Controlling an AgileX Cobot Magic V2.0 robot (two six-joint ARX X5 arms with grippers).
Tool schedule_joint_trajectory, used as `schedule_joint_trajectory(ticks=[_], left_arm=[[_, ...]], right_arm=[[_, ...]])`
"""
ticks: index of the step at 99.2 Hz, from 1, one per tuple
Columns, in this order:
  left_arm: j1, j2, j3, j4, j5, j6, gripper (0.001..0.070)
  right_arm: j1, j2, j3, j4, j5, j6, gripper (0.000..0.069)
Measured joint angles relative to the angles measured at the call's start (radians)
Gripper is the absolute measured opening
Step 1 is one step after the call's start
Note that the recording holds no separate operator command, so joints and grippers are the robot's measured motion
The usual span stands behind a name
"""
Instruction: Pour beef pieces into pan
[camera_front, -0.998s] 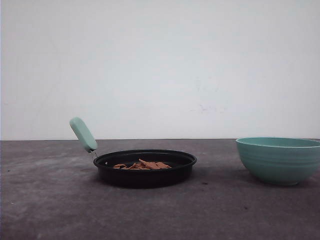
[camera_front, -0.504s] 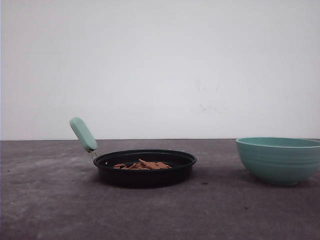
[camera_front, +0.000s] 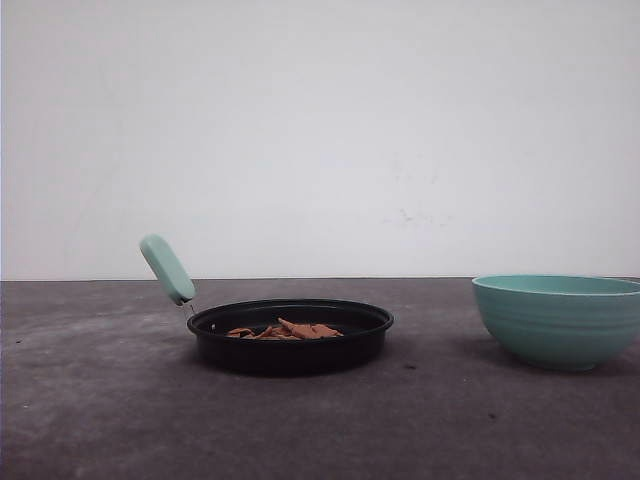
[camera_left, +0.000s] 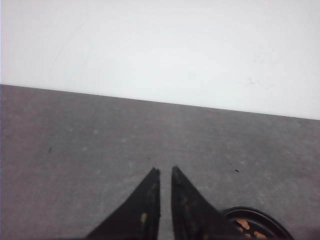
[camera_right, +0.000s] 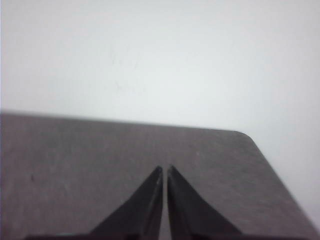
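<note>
The beef pieces (camera_front: 285, 330) lie in the pan (camera_front: 290, 336), left of centre on the desk (camera_front: 100, 420); a teal bowl (camera_front: 557, 320) stands far right. Left hand (camera_left: 165, 172) and right hand (camera_right: 164, 169) both have their tips nearly together, holding nothing.

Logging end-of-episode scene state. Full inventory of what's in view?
pan: one, black, mint-green handle angled up to the left, on the table left of centre.
beef pieces: a small pile, reddish-brown, inside the pan.
bowl: one, teal, ribbed, on the table at the right, apart from the pan; inside hidden.
table: one, dark grey, mottled.
wall: white, behind the table.
left tool: black, fingers nearly together, holding nothing, over bare table with the pan close by.
right tool: black, fingers nearly together, holding nothing, over bare table.
</note>
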Motion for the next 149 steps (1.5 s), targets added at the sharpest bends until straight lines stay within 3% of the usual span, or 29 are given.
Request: schedule_joint_trajectory(ticks=[8, 29, 46, 149], left_arm=[[0.0, 0.0, 0.0, 0.0, 0.0, 0.0, 0.0014], [0.0, 0.0, 0.0, 0.0, 0.0, 0.0, 0.0014], [0.0, 0.0, 0.0, 0.0, 0.0, 0.0, 0.0014], [0.0, 0.0, 0.0, 0.001, 0.0, 0.0, 0.0014]], right_arm=[[-0.003, -0.069, -0.15, 0.099, 0.005, 0.069, 0.0015], [-0.006, -0.183, -0.372, 0.013, -0.024, 0.154, 0.0015], [-0.023, -0.183, -0.376, -0.045, -0.1, 0.156, 0.0015], [-0.036, -0.182, -0.377, -0.087, -0.098, 0.153, 0.0015]])
